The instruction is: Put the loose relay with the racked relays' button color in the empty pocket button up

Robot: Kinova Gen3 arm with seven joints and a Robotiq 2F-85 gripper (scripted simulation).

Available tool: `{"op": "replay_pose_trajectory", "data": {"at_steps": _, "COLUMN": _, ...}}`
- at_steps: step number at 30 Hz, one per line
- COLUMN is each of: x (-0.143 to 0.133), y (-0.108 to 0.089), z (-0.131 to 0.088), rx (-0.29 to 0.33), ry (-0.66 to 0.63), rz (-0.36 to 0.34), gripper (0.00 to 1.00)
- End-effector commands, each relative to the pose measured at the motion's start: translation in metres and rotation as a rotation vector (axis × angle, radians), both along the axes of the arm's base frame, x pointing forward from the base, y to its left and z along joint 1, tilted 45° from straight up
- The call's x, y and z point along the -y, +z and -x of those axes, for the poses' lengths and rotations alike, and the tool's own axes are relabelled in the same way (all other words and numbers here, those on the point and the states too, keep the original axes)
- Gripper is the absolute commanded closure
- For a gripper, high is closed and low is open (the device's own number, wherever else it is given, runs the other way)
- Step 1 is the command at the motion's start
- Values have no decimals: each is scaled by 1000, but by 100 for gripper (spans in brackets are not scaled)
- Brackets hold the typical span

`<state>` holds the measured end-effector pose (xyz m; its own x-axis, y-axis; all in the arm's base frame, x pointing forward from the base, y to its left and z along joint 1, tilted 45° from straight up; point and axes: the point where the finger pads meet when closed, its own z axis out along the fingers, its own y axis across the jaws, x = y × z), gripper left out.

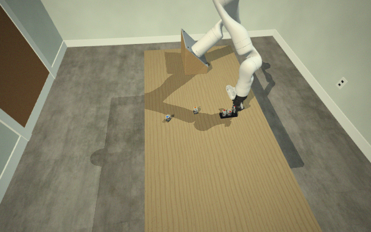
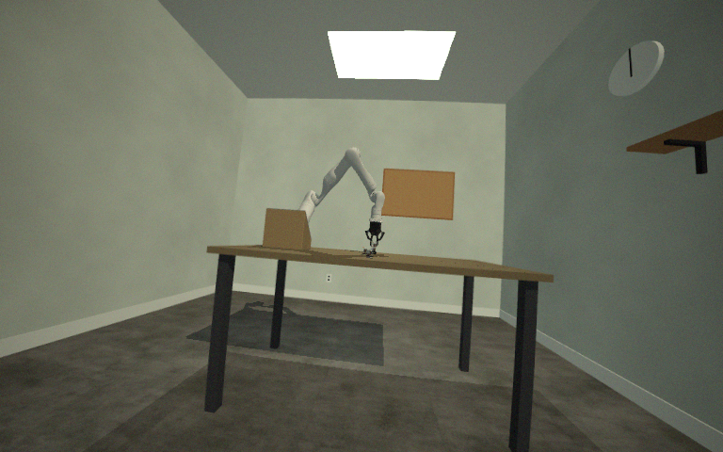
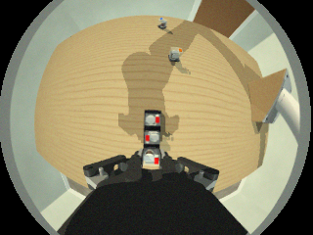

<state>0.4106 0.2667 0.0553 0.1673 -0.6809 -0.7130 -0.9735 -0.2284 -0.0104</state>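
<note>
The black rack (image 1: 226,116) (image 3: 147,129) lies on the wooden table, right of the middle. Two relays with red buttons (image 1: 224,112) (image 1: 229,112) (image 3: 153,119) (image 3: 153,137) stand in two of its pockets. My gripper (image 1: 234,108) (image 3: 151,154) (image 2: 373,246) is shut on a third red-button relay (image 3: 152,156) (image 1: 234,108) and holds it upright, button up, at the rack's end pocket nearest the arm. I cannot tell how deep it sits in the pocket.
Two loose relays stand to the left of the rack: one with an orange button (image 1: 195,109) (image 3: 175,55) and one with a blue button (image 1: 167,117) (image 3: 162,23). The arm's brown wedge-shaped base block (image 1: 191,57) (image 2: 286,228) stands at the table's far end.
</note>
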Motion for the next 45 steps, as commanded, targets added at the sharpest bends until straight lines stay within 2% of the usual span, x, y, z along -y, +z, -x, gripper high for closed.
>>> {"op": "replay_pose_trajectory", "data": {"at_steps": 1, "x": -1, "y": -2, "z": -3, "rx": 4, "ry": -5, "rz": -2, "gripper": 100}}
{"op": "replay_pose_trajectory", "data": {"at_steps": 45, "x": -7, "y": -8, "z": -1, "rx": 4, "ry": -4, "rz": -2, "gripper": 100}}
